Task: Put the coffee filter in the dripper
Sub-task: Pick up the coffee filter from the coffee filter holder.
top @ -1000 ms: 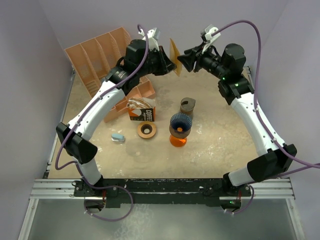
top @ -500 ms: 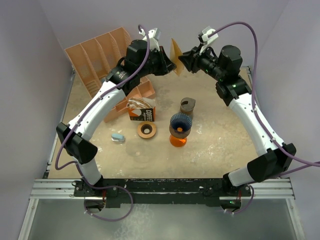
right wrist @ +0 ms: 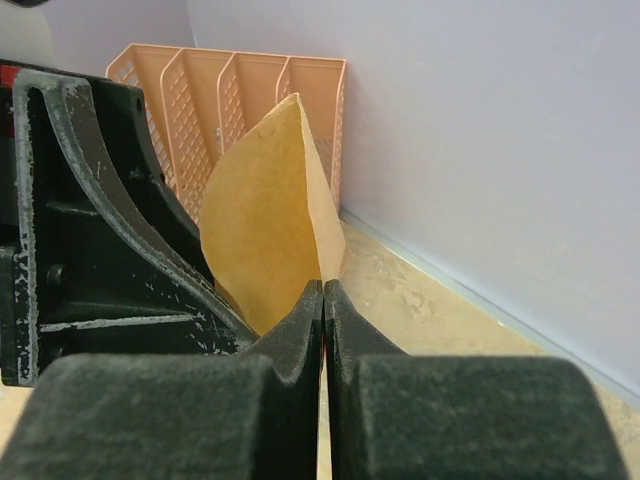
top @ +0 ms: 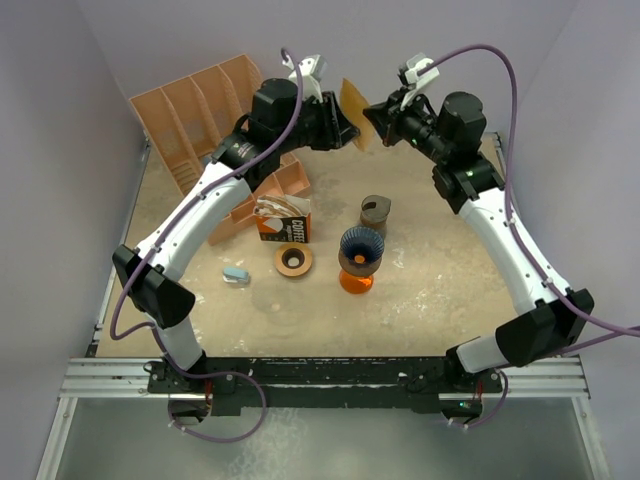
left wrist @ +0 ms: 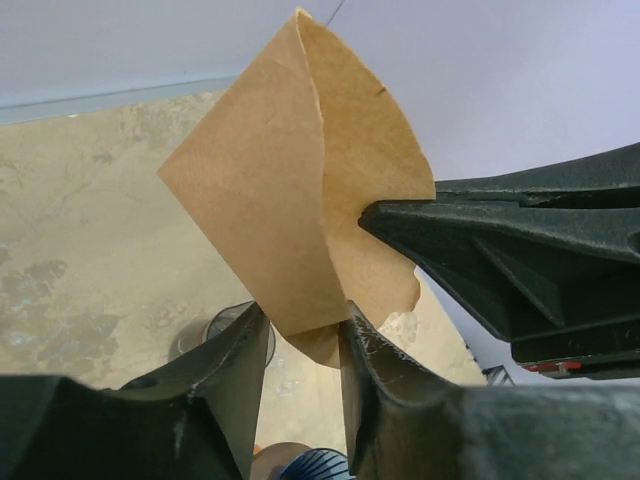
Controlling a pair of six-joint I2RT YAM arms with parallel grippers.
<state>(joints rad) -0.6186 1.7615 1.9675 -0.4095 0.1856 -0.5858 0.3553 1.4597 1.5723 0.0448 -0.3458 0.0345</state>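
We are holding the coffee filter (top: 352, 100) up in the air at the far side of the table (top: 450, 270), close to the back wall (right wrist: 480, 150), so the task is looking only partly done: the filter is lifted and held by the right arm, but it is not yet in the dripper (top: 360, 246). The left gripper (left wrist: 305, 335) is standing open around the folded lower corner of the brown paper cone. The right gripper (right wrist: 323, 300) is coming in from the opposite side with its fingers pressed together on the paper's side edge, and we are judging that it is gripping one layer in order to spread the cone open. What we are leaving for later is opening the filter, carrying it toward the near middle of the table and seating it point-down in the blue ribbed dripper, which is sitting on an orange base (top: 356, 282) well apart from the paper. Around it are standing a brown cylindrical cup (top: 375, 212) just behind, a coffee filter box (top: 283, 222) and a brown ring (top: 293, 260) to its left, and a small pale blue object (top: 236, 274) farther left. The peach divider rack (top: 200, 110) is occupying the back left corner. Nothing is blocking the way down to the dripper, though the cup is standing near it.
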